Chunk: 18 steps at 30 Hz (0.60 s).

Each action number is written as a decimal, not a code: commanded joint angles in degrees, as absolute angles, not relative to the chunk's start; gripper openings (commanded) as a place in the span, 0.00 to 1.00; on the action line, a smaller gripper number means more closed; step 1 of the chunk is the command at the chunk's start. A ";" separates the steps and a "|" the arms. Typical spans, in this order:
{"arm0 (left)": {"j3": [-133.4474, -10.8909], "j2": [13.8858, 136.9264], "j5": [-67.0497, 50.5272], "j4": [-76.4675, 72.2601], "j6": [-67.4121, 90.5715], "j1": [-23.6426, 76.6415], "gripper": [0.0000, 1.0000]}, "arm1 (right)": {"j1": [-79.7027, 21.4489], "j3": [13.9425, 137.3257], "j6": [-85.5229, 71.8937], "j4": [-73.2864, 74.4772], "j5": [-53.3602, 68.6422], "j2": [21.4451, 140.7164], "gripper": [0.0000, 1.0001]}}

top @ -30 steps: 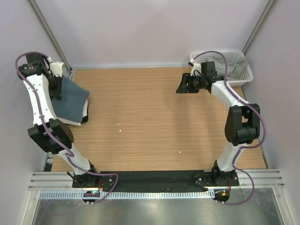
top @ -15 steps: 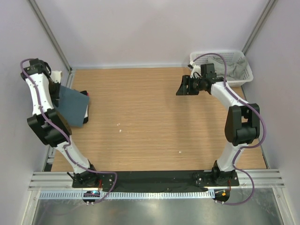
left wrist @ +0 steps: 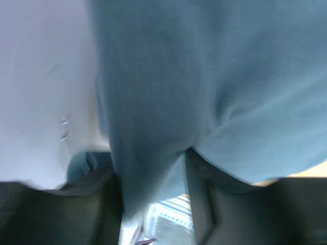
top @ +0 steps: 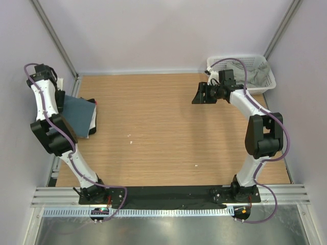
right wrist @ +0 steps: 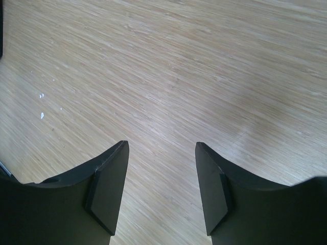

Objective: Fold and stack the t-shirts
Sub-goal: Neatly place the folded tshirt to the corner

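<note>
Slate-blue t-shirt [top: 77, 113]: soft plain knit, folded to a rough rectangle. It lay on top of the pile at the left edge of the bench [top: 163, 127]. In the left wrist view its cloth filled most of the frame, blurred.
White t-shirt [top: 94, 118]: a thin strip showed under the blue one along its right side.
Black t-shirt [top: 92, 102]: lowest in the pile, with only its corners peeking out.
Grey-green t-shirt [top: 254, 75]: crumpled in a heap inside the basket [top: 240, 57].
Basket: white plastic mesh, at the far right corner.
Left fingers [left wrist: 202, 204]: dark and set apart, with a fold of blue cloth hanging between them.
Right fingers [right wrist: 107, 194]: black, curved, flat-padded and spread wide, with nothing between them. They hung over bare bench near the basket.
Bench: pale wood-grain laminate with a few white specks [top: 130, 137].
</note>
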<state>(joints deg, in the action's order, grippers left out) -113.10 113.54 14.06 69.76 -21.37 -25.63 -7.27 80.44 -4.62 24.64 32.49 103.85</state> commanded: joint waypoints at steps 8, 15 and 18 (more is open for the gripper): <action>-112.41 101.00 14.68 51.86 -20.91 -15.50 0.67 | -6.94 79.89 -4.04 22.32 32.70 99.84 0.61; -111.54 96.59 9.33 44.48 -18.20 -6.77 1.00 | -6.94 79.37 -3.17 21.54 28.84 97.65 0.68; -109.35 96.07 3.10 43.94 -11.01 -5.80 1.00 | -6.94 76.56 -2.99 19.17 23.13 94.49 0.87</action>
